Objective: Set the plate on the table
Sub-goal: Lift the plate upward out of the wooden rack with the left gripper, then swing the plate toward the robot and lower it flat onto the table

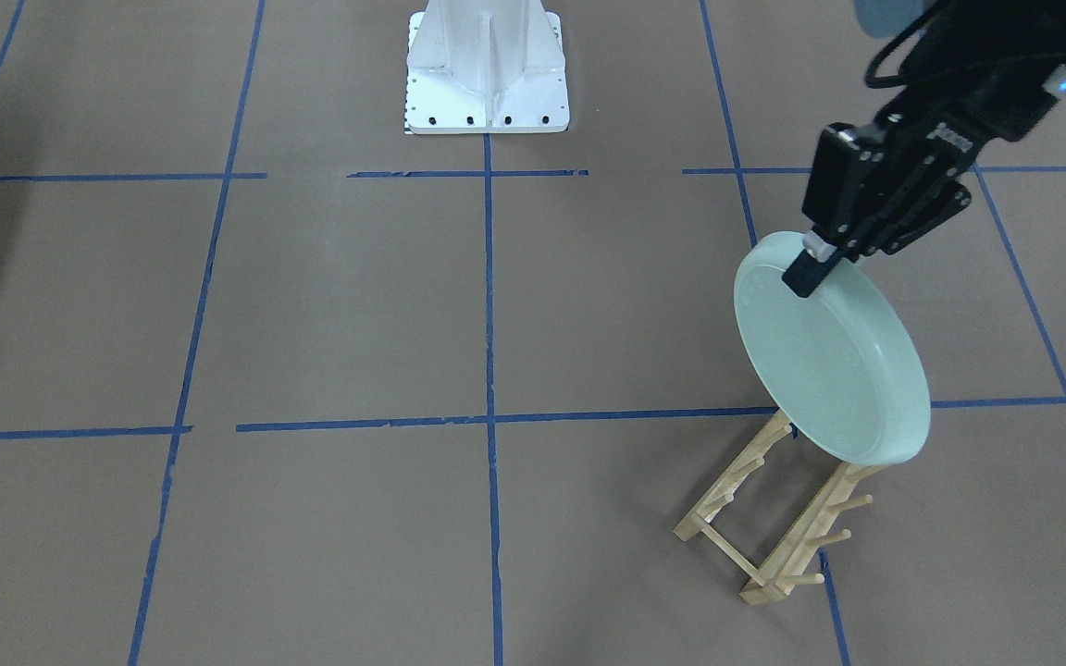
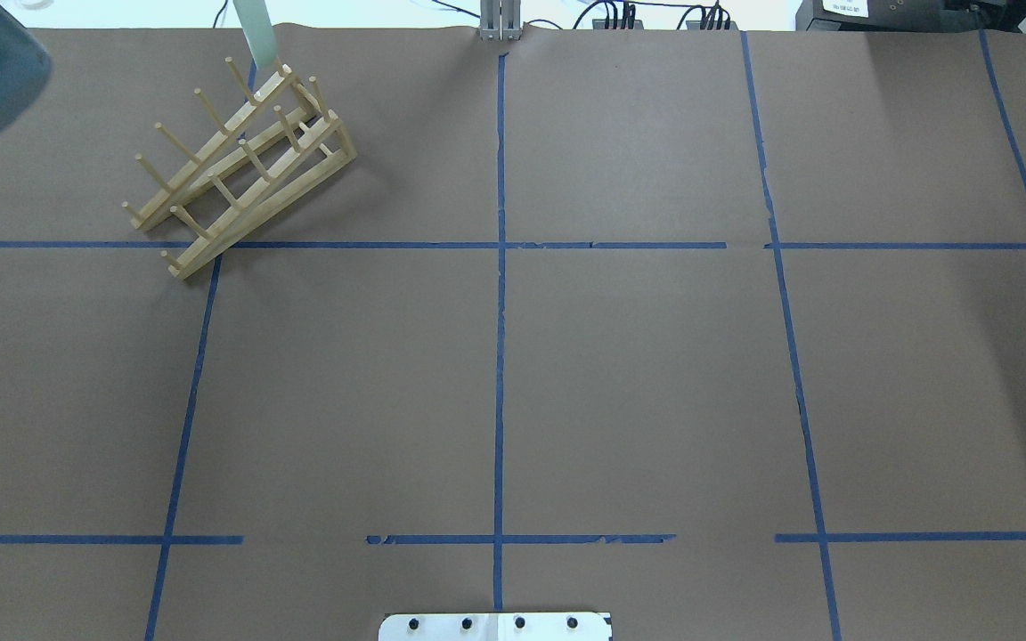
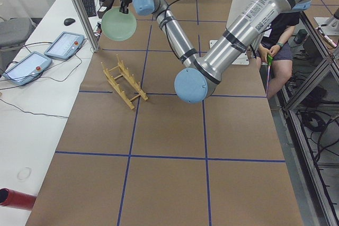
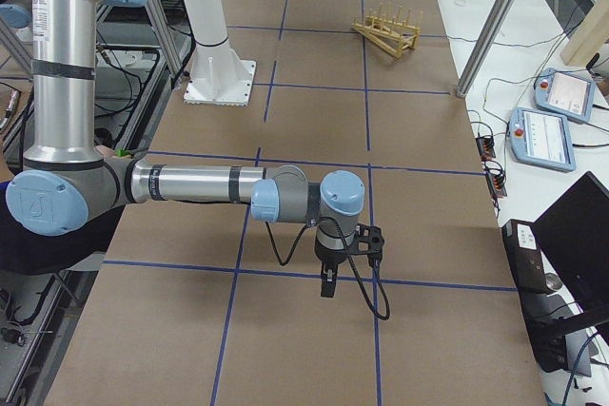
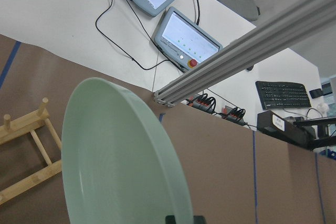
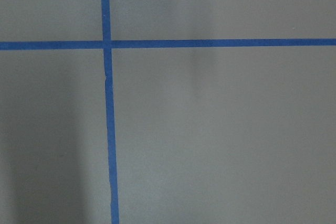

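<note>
- Plate (image 1: pixel 831 359) is up in the air at the right of the front-facing frame, standing on edge and tilted, its lower rim hanging over the high end of the rack (image 1: pixel 774 518).
- The side views show it well clear above the rack, not in any slot.
- Left claw (image 1: pixel 815 264) is pinched on the plate's top rim, one finger across the face, the other behind.
- My read: stiff, smooth and likely slippery. One rim pinch lets the disc pivot in the fingers, so tip it flat slowly.
- The raised rim is the only real hold. If it's ceramic, a drop would chip it.
- Table (image 1: pixel 357 305) has bare brown paper left of the rack, a fair landing spot.
- Right claw (image 4: pixel 328 282) hangs low over the table, lower centre of the right-side view. It is open.
</note>
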`<state>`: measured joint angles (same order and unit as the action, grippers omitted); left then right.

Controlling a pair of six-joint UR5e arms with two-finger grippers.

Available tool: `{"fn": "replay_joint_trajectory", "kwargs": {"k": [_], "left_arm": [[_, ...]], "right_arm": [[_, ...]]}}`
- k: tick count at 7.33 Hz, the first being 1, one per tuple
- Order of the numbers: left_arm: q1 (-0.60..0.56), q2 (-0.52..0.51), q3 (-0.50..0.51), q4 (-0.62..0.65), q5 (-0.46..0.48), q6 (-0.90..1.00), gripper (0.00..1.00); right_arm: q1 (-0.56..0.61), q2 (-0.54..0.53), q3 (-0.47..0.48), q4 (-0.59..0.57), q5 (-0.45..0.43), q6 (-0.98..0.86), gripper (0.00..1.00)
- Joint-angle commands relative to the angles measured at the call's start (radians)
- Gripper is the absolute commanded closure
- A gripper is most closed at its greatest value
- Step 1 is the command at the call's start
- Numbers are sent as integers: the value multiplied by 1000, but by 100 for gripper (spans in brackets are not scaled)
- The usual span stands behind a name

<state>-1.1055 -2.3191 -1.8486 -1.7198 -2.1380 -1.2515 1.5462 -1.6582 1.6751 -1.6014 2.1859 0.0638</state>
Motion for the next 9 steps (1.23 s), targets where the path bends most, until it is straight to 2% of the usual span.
{"fn": "replay_joint_trajectory", "kwargs": {"k": [1, 2, 3, 5, 6, 8, 9], "left_arm": [[311, -115, -47, 434, 404, 219, 100], [413, -108, -49, 518, 525, 286, 100], [493, -88, -49, 573, 602, 344, 100], [652, -4, -20, 594, 769, 357, 100], [691, 3, 9, 595, 792, 372, 100], [756, 7, 104, 594, 913, 380, 100], [756, 26, 103, 594, 915, 429, 100]], "right_arm": [[-1, 0, 0, 0, 0, -1, 0], [0, 0, 0, 0, 0, 1, 0], [-1, 0, 0, 0, 0, -1, 0], [0, 0, 0, 0, 0, 1, 0], [0, 0, 0, 0, 0, -1, 0], [0, 0, 0, 0, 0, -1, 0], [0, 0, 0, 0, 0, -1, 0]]}}
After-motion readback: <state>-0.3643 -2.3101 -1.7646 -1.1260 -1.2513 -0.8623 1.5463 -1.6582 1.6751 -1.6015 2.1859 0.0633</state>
